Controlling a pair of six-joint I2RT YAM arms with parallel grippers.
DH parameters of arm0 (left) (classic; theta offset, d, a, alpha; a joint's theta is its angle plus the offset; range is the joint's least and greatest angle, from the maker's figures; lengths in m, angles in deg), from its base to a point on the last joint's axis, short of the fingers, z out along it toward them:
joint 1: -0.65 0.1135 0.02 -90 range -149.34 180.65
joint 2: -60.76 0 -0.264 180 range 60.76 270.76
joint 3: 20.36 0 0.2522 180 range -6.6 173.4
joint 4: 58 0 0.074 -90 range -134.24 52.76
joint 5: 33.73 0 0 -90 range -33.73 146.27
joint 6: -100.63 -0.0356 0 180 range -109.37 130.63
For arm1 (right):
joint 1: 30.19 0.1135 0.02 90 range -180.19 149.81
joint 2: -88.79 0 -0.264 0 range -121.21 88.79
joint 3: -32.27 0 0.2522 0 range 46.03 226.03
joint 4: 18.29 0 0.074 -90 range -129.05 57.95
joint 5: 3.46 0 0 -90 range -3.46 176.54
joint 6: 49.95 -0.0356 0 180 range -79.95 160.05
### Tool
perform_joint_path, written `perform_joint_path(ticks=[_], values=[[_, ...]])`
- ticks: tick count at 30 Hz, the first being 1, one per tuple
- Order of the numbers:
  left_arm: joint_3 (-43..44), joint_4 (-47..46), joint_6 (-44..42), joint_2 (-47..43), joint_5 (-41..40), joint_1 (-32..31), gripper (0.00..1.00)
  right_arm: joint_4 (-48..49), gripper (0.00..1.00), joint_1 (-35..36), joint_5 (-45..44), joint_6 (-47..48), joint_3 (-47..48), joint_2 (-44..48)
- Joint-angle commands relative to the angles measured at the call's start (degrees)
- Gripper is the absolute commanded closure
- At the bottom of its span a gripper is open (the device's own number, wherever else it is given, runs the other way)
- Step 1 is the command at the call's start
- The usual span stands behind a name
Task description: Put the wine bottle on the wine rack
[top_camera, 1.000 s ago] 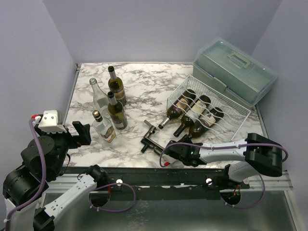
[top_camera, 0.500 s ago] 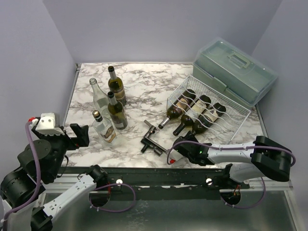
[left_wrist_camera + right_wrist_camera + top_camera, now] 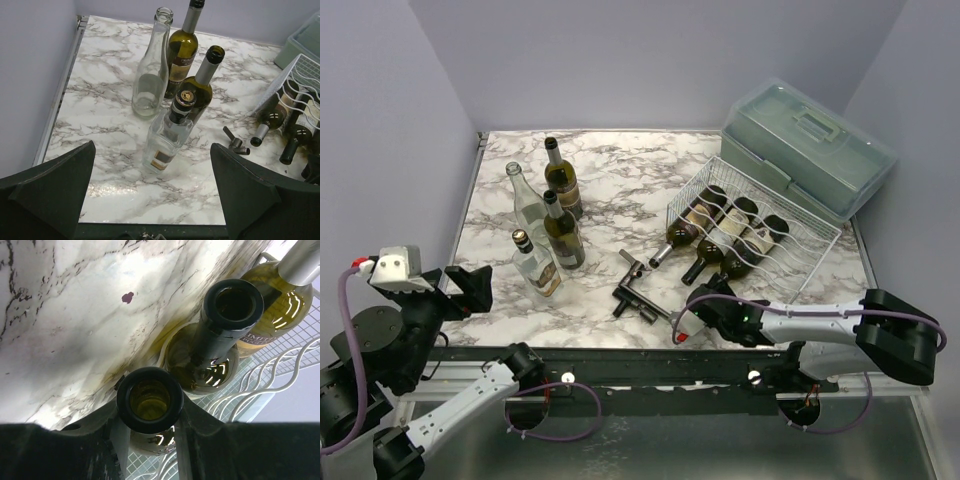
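Observation:
The silver wire wine rack (image 3: 798,232) stands at the right of the marble table with three dark bottles lying in its cradles. My right gripper (image 3: 717,305) is at the rack's near-left corner, shut on the neck of the nearest wine bottle (image 3: 760,243). In the right wrist view the open mouth of this bottle (image 3: 150,400) sits between my fingers, with a second bottle (image 3: 231,305) and the rack wires (image 3: 270,385) behind it. My left gripper (image 3: 468,288) is open and empty, over the table's near-left edge.
Several upright bottles (image 3: 562,228) stand at centre left, including a square clear one (image 3: 167,132). A black metal tool (image 3: 635,290) lies between them and the rack. A grey-green lidded plastic box (image 3: 810,145) sits behind the rack.
My right gripper has moved right and away from me, sliding the held bottle further into the rack. My left arm has drawn back toward the near-left corner.

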Motion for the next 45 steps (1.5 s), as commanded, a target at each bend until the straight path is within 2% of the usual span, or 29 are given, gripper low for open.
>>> perform_joint_path(ticks=[1,6,8,11,12,13,27,34,40,45], values=[[2.3,3.0,3.0,-1.6,-2.8,-1.5,0.01,-1.6,0.61,-0.1,2.8,2.2,-0.7,1.9],[3.9,3.8,4.8,-0.9,-2.6,-2.8,0.01,-3.1,0.53,-0.1,4.0,1.7,-1.2,3.8],[4.0,4.0,5.5,-0.2,-2.3,-3.2,0.01,-4.1,0.46,-0.1,4.5,1.4,-1.4,4.9],[4.1,3.9,6.7,0.4,-1.8,-3.4,0.01,-4.4,0.23,0.0,5.4,1.2,-2.2,7.7],[4.1,3.8,7.0,0.5,-1.8,-3.5,0.01,-4.9,0.10,-0.1,5.7,1.0,-2.5,8.9],[4.1,3.8,7.3,0.5,-1.8,-3.6,0.01,-5.4,0.00,0.0,5.9,0.8,-2.6,10.0],[5.1,3.3,12.8,7.1,-4.1,-4.3,0.01,-19.2,0.00,3.3,21.3,-4.9,-1.2,29.6],[6.8,2.8,13.9,11.8,-5.1,-4.3,0.01,-22.8,0.00,5.2,24.8,-7.4,-0.3,38.9],[8.9,2.1,14.5,14.8,-6.2,-4.3,0.01,-13.9,0.00,5.2,31.6,-17.6,3.0,45.1],[12.1,1.9,13.3,17.8,-7.4,-4.4,0.01,5.8,0.00,5.2,34.0,-30.6,5.7,41.7]])
